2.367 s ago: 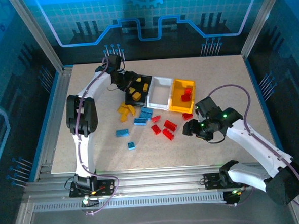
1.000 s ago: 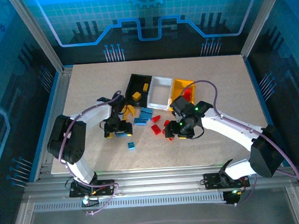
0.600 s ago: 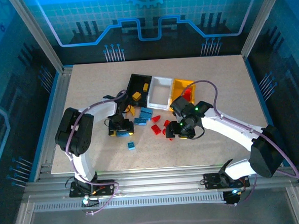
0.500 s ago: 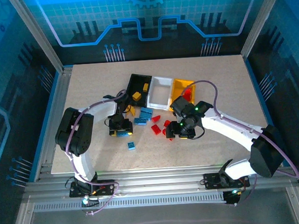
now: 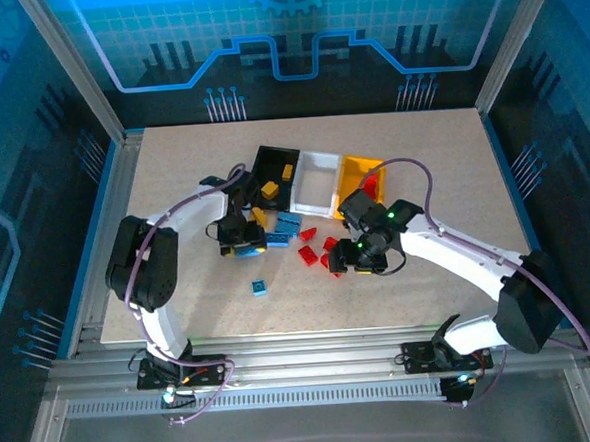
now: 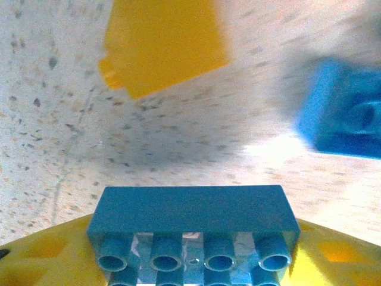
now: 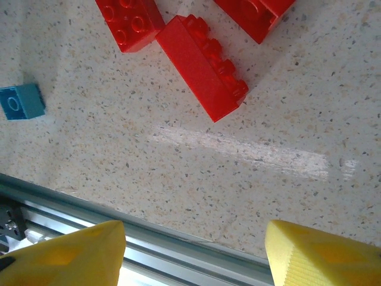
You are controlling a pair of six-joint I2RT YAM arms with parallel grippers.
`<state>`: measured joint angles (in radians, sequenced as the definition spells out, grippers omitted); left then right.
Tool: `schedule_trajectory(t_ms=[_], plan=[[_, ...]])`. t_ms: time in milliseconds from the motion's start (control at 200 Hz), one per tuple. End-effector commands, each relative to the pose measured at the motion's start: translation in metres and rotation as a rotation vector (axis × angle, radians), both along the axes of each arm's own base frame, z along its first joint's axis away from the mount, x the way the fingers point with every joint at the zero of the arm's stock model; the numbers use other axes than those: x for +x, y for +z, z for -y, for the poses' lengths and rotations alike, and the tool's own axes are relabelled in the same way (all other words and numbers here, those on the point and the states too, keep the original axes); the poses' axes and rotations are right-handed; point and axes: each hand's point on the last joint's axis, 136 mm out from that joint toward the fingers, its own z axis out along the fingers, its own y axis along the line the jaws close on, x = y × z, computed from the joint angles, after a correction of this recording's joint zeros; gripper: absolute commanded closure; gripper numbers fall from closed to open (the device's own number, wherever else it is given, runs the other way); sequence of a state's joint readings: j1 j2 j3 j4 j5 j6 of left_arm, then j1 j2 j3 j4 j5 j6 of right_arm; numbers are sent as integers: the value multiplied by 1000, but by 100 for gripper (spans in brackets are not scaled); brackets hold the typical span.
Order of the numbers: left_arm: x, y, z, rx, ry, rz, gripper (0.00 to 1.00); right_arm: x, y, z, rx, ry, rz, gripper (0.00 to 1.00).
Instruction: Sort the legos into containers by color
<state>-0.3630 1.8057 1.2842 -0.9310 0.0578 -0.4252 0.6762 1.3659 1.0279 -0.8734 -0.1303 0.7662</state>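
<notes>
My left gripper (image 5: 238, 242) is shut on a blue lego (image 6: 193, 229), held lengthwise between its yellow fingers (image 6: 41, 262) just above the table, left of the loose pile. Ahead of it lie a yellow lego (image 6: 161, 44) and another blue lego (image 6: 345, 113). My right gripper (image 5: 353, 266) hangs open and empty beside the red legos (image 5: 317, 252); a long red lego (image 7: 202, 65) and a small blue lego (image 7: 21, 101) lie ahead of its fingers (image 7: 324, 253). The containers stand in a row: black (image 5: 261, 163) with yellow legos, white (image 5: 316, 162), yellow (image 5: 348, 193) with red legos.
More blue legos (image 5: 283, 227) and yellow legos (image 5: 257, 217) lie in front of the black bin. A small blue lego (image 5: 259, 286) sits alone nearer the front. The table's metal front rail (image 7: 178, 244) runs well clear of my right fingers.
My left gripper closed on the blue lego and carried it a little up and toward the bins. The right arm has moved a little to the left, jaws unchanged.
</notes>
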Motion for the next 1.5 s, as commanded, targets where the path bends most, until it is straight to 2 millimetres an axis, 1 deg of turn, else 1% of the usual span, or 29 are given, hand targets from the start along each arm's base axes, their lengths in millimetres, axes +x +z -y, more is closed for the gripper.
schedule_trajectory(t_ms=[0,120,245,300,315,335,355,380,390,435,490,500,515,580,650,785,885,955,1106,1281,1381,1496], plan=[[20,54,28,-169,56,83,36,-3,7,16,3,-37,17,35],[54,84,56,-284,93,140,36,-4,13,29,36,-92,23,35],[92,101,84,-375,135,166,37,-8,15,40,49,-129,31,35],[108,102,99,-405,149,164,37,-10,14,44,49,-142,31,35],[112,105,103,-416,152,170,37,-11,14,45,48,-148,31,35],[117,101,107,-420,158,164,37,-12,14,46,48,-151,31,35],[122,105,112,-432,160,170,36,-13,14,47,50,-156,31,35],[128,103,119,-440,165,168,36,-15,13,49,49,-162,31,35],[129,100,121,-439,166,161,36,-15,13,49,49,-165,31,35],[138,100,132,-456,172,166,36,-17,13,52,50,-177,34,35],[146,95,145,-469,178,160,36,-18,17,55,54,-189,46,35],[148,94,147,-471,178,160,36,-22,11,58,42,-192,32,35],[150,94,150,-475,179,161,36,-24,9,59,38,-194,25,35],[158,90,160,-484,183,159,36,-28,8,64,30,-205,26,35],[163,82,168,-490,191,143,36,-31,8,70,22,-219,28,35],[169,70,173,-493,208,124,35,-37,7,80,24,-249,34,35],[171,69,173,-494,217,123,29,-40,4,84,33,-271,31,35],[171,70,173,-494,216,128,27,-41,2,86,40,-282,23,35],[170,73,172,-491,210,129,25,-36,3,84,49,-276,27,35],[164,84,170,-494,195,143,24,-31,2,80,38,-245,23,35],[159,101,167,-505,181,168,23,-29,-2,79,28,-225,16,35],[149,123,161,-505,150,205,23,-23,-5,71,28,-194,17,35]])
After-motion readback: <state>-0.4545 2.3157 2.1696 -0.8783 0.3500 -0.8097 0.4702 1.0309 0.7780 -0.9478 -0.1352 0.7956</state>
